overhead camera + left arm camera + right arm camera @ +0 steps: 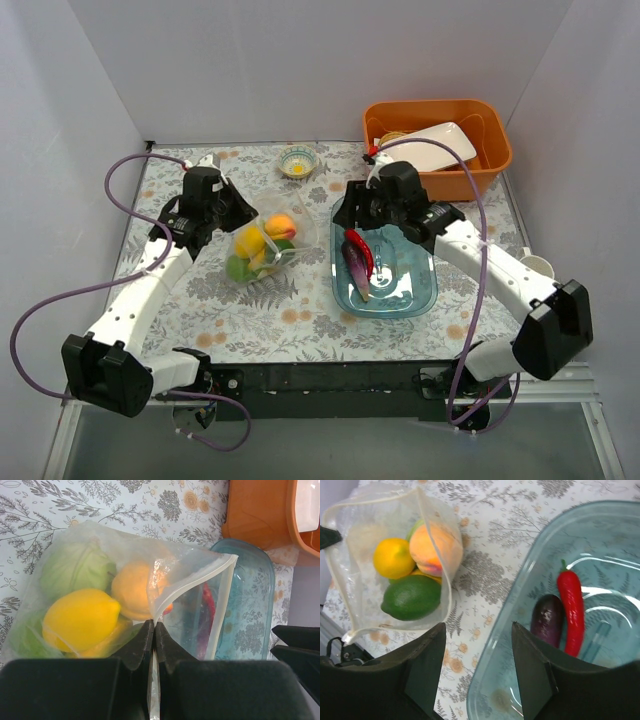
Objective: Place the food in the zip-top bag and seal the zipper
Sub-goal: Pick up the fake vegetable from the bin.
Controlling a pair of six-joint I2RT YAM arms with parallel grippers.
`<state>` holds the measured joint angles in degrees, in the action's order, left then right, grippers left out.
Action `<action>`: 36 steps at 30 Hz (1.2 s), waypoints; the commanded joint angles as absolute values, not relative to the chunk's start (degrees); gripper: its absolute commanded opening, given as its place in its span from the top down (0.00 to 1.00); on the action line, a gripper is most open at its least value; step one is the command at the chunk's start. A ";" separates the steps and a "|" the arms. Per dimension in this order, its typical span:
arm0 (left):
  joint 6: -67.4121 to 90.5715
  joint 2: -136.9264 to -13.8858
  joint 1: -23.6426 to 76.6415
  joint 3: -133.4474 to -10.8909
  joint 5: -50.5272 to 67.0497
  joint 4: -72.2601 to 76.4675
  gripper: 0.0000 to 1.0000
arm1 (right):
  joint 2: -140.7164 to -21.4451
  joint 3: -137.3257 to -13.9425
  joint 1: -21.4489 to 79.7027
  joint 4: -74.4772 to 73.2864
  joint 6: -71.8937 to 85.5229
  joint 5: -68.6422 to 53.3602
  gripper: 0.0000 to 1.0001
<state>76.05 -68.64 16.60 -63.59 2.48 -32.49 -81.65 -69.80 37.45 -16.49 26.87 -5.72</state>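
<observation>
The clear zip-top bag (268,243) lies left of the blue tray (415,295), mouth toward it. It holds a yellow lemon (80,619), peach (131,589), cabbage (67,569) and lime (411,597). The whitish zipper (223,599) rims the open mouth. My left gripper (153,625) is shut on the bag's mouth edge. A red chilli (571,605) and purple eggplant (547,619) lie in the tray (530,595). My right gripper (479,630) is open and empty above the tray's left rim.
An orange bin (440,145) with a white dish stands at the back right. A small bowl (297,162) sits at the back centre. A white cup (535,265) stands at the right edge.
</observation>
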 commanded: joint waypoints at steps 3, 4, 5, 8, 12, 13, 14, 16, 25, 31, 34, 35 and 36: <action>75.06 -68.73 16.44 -65.83 5.10 -30.85 1.00 | -78.66 -62.33 36.65 -20.38 26.37 -2.11 0.37; 75.15 -68.82 16.44 -65.92 5.18 -30.68 1.00 | -78.66 -61.27 36.65 -21.17 26.28 -2.20 0.38; 75.15 -68.91 16.44 -66.00 5.19 -30.59 1.00 | -78.66 -60.48 36.65 -21.96 26.28 -2.20 0.39; 75.15 -69.08 16.44 -66.09 5.36 -30.41 1.00 | -78.31 -56.43 36.65 -22.15 26.11 -3.77 0.41; 74.97 -69.61 16.44 -66.09 5.36 -30.15 1.00 | -79.27 -54.14 36.65 -21.27 25.40 -4.75 0.42; 74.80 -69.78 16.44 -66.18 5.36 -30.15 1.00 | -79.71 -54.23 36.65 -21.01 25.23 -4.66 0.42; 74.71 -69.87 16.44 -66.01 5.36 -30.15 1.00 | -80.59 -54.23 36.65 -20.83 25.05 -4.40 0.42; 74.71 -70.05 16.44 -66.01 5.27 -30.23 1.00 | -81.38 -53.62 36.65 -18.91 24.87 -4.22 0.42; 74.53 -69.52 16.44 -66.18 5.19 -30.41 1.00 | -87.10 -53.96 36.65 -17.05 23.38 -3.95 0.42; 74.27 -69.61 16.52 -66.44 5.10 -30.94 1.00 | -89.64 -54.58 36.65 -16.17 22.85 -3.69 0.42; 74.27 -69.35 16.44 -66.53 4.75 -31.20 1.00 | -90.70 -55.11 36.65 -16.08 22.41 -3.95 0.42; 74.27 -69.26 16.44 -66.53 4.57 -31.20 1.00 | -91.14 -55.19 36.65 -16.17 22.41 -3.96 0.42; 74.18 -69.17 16.44 -66.53 4.66 -31.20 1.00 | -91.32 -55.28 36.65 -16.17 22.24 -4.04 0.43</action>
